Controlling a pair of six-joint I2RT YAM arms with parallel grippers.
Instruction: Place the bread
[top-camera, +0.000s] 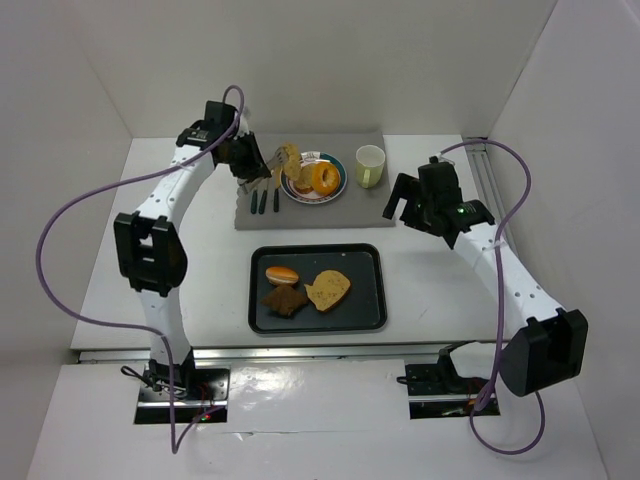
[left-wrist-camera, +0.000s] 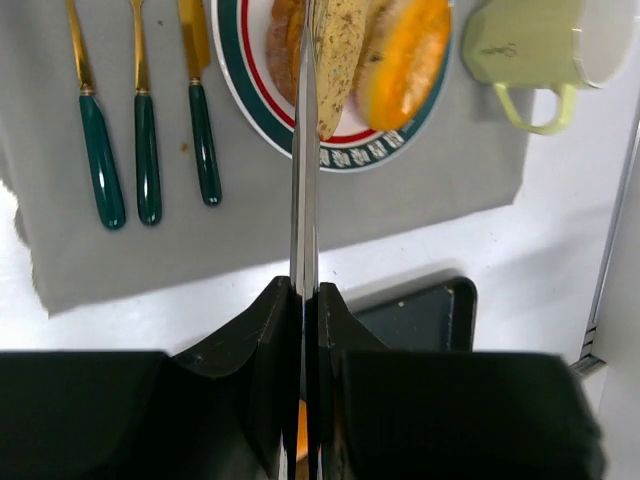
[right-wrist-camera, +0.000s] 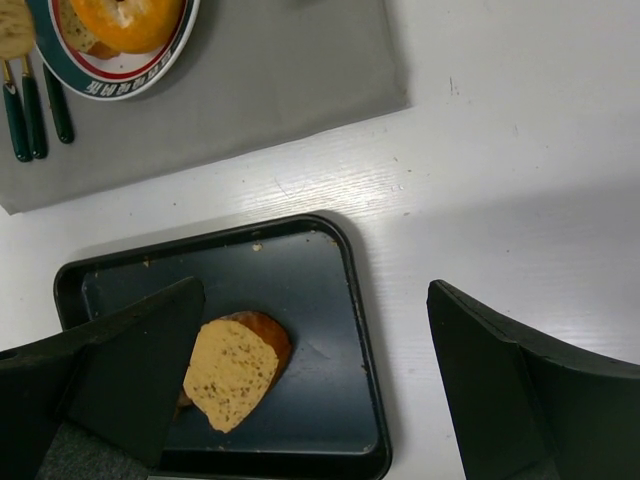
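Metal tongs clamped between left fingers, bread slice at tip

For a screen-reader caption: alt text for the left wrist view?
The left tool is shut on metal tongs holding a seeded bread slice over a plate on a grey mat. Green-handled cutlery lies at left, a pale green mug at right.

Left hand clamped tight, arm outstretched; right hand spread wide.
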